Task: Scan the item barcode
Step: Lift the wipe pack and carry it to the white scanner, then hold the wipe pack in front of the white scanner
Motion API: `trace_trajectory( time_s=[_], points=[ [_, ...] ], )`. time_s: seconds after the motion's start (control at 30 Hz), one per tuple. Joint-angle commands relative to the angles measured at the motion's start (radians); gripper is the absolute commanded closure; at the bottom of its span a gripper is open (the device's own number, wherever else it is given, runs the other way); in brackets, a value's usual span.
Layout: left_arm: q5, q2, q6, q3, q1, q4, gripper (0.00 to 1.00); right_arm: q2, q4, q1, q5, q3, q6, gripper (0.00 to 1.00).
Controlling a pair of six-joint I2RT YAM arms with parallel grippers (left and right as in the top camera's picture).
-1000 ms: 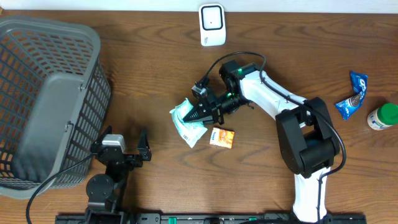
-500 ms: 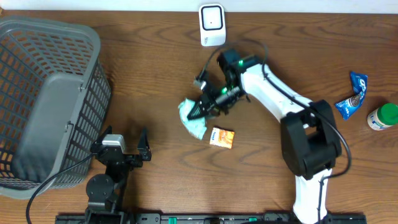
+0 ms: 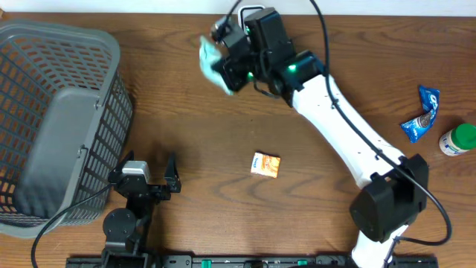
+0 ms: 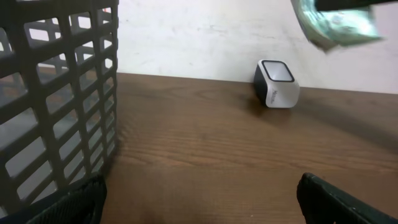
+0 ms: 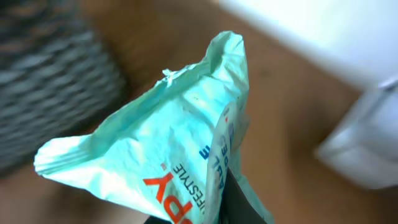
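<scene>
Right end effector (image 3: pixel 225 68): my jaws are clamped nearly shut on a mint-green plastic pouch (image 3: pixel 212 61). I hold it by one end, and the rest sticks out past my fingertips.
Left end effector (image 3: pixel 145 170): my jaws are spread as wide as they go, holding nothing and touching nothing. It sits well above the tabletop (image 3: pixel 223 208), well away from the scanner (image 4: pixel 277 84).
Pouch position: it is in the air, clear of the tabletop and near the white barcode scanner. From overhead it shows just left of the scanner, most of which my right arm covers. In the left wrist view it hangs above the scanner and to its right.
Pouch print: in the right wrist view the crinkled pouch (image 5: pixel 168 143) carries upside-down writing. Dark letters end in "STYLE", and large red letters are cut off at the bottom edge. The small blue text includes "ABLE".
Scanner markings: I can read none.
Other items: a small orange packet (image 3: pixel 265 164) lies flat well in front of the scanner. A grey mesh basket (image 3: pixel 111 97) stands far to the scanner's left. A blue wrapper (image 3: pixel 422 113) and a green-capped bottle (image 3: pixel 457 139) lie far to its right.
Change from a second ago: the pouch was already in the air near the orange packet, held by my right end effector. Now I have lifted it higher and carried it up to the scanner. The orange packet and my left end effector have not moved.
</scene>
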Motion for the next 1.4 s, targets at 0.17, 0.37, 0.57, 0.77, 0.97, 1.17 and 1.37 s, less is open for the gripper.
trace_trajectory(
  time_s=[0.17,0.37,0.57,0.77,0.97,1.17,1.37],
  points=[
    [0.021,-0.005,0.009,-0.017,0.0,-0.031,0.02,0.142,0.226,-0.039,0.404,0.004,-0.322,0.99],
    [0.021,-0.005,0.009,-0.017,0.0,-0.031,0.02,0.225,0.47,-0.092,0.435,0.004,-0.421,0.99],
    [0.021,-0.005,0.008,-0.017,0.0,-0.031,0.02,0.288,0.577,-0.118,0.446,0.014,-0.523,0.99],
    [0.021,-0.005,0.009,-0.017,0.0,-0.031,0.02,0.436,0.598,-0.125,0.423,0.151,-0.526,0.99],
    [0.021,-0.005,0.009,-0.017,0.0,-0.031,0.02,0.584,0.507,-0.112,0.445,0.337,-0.527,0.99],
    [0.021,-0.005,0.009,-0.017,0.0,-0.031,0.02,0.591,0.492,-0.11,0.462,0.343,-0.526,0.99],
    [0.021,-0.005,0.009,-0.017,0.0,-0.031,0.02,0.584,0.404,-0.101,0.554,0.362,-0.526,0.99]
  ],
)
